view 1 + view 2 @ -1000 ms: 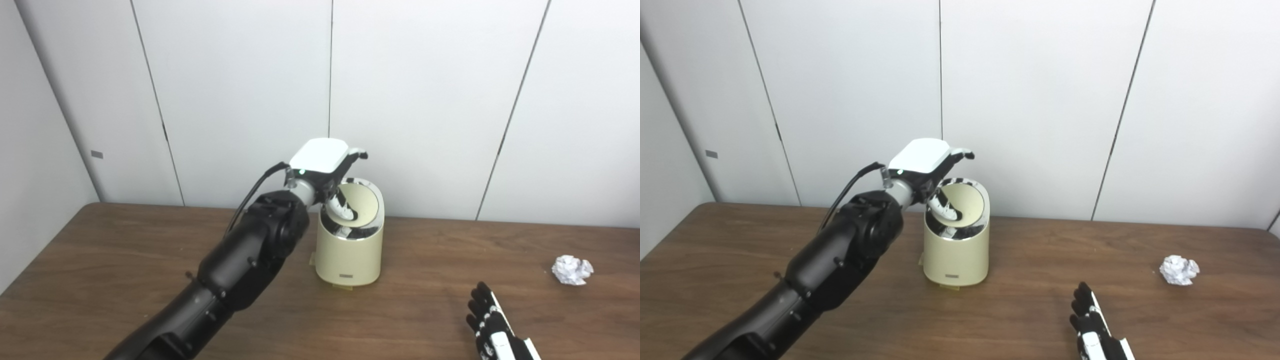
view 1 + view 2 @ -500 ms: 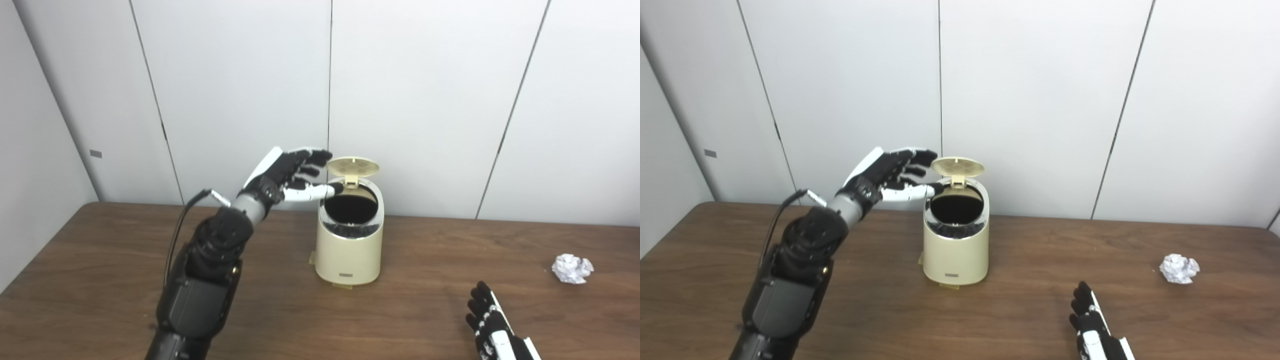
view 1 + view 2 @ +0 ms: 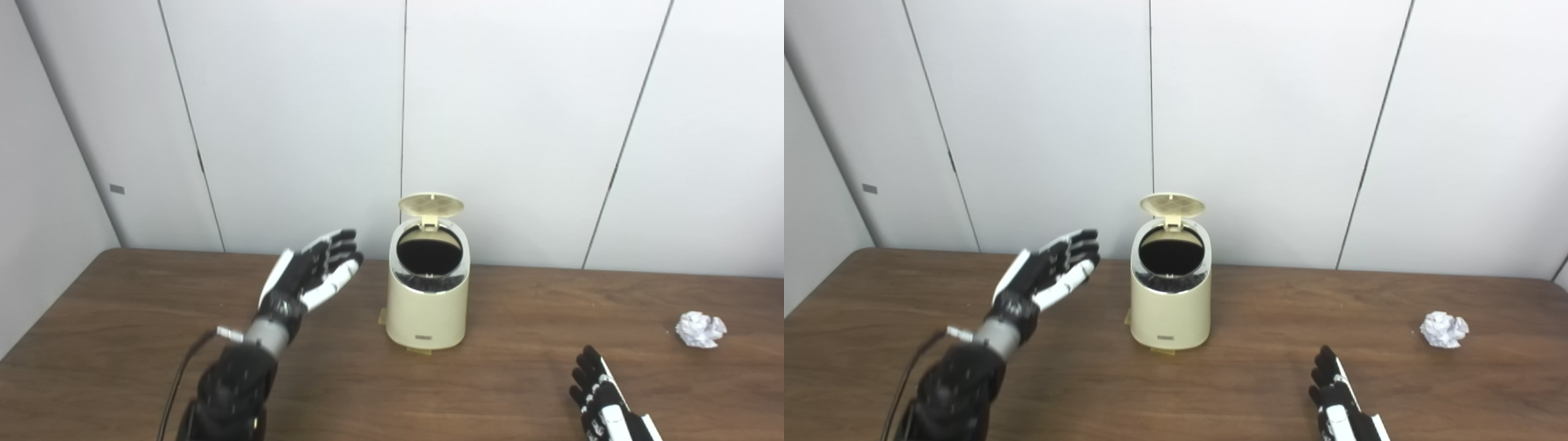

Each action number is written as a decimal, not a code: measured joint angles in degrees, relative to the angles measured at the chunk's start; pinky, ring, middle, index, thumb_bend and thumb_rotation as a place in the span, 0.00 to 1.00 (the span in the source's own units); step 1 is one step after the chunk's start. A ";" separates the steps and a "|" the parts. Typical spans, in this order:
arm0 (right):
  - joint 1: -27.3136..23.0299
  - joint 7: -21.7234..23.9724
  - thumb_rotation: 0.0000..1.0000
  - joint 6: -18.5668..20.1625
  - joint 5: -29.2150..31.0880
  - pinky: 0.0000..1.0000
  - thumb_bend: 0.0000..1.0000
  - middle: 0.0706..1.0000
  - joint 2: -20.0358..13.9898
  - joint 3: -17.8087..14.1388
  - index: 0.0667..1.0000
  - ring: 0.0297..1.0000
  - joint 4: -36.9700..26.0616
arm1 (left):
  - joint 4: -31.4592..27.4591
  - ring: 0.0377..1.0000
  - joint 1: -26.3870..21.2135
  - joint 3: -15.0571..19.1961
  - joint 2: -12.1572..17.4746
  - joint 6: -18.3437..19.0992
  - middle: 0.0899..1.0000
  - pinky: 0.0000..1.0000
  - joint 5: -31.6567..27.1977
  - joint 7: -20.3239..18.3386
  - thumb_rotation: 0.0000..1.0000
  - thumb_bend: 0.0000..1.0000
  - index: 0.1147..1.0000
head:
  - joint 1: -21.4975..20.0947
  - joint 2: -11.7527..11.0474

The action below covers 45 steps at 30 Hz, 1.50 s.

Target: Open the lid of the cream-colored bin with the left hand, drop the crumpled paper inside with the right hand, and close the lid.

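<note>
1. The left hand [image 3: 309, 272] is raised above the tabletop [image 3: 122, 343] just left of the cream-colored bin [image 3: 427, 306], fingers spread and holding nothing, clear of the bin. That placement leaves the mouth free from the left side.
2. The lid [image 3: 430, 205] stands tipped up at the back of the bin on its hinge, so the dark opening faces up and forward. Judging by that, the opening step is done.
3. The right hand [image 3: 1338, 407] lies low at the bottom edge, fingers extended and empty, only partly in view.
4. The crumpled paper [image 3: 1443, 329] sits on the tabletop well to the right of the bin, farther right than the right hand and apart from it.
5. Nothing lies between the paper and the bin; the path across the wood looks unobstructed. Behind is a plain panelled wall [image 3: 520, 122].
</note>
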 measured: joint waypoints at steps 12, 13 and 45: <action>-0.44 -2.39 0.56 4.46 -3.57 0.90 0.59 0.97 -0.40 -1.08 0.97 0.94 -3.04 | -5.54 0.94 14.65 -1.85 -2.33 -8.70 0.94 0.95 -1.26 4.97 0.95 0.54 0.99 | -0.09 1.58; -0.52 -2.45 0.54 4.94 -3.23 0.92 0.59 0.97 -0.47 -1.47 0.97 0.94 -3.22 | -5.54 0.94 15.09 -1.90 -2.62 -8.78 0.94 0.95 -1.54 5.23 0.95 0.54 0.99 | -0.09 1.67; -12.09 -10.28 0.32 14.00 -20.23 0.81 0.77 0.88 -12.56 -10.76 0.86 0.86 -4.33 | -4.83 0.96 18.64 -0.32 1.07 -10.12 0.97 0.95 -4.92 6.50 0.88 0.45 1.00 | -18.98 3.43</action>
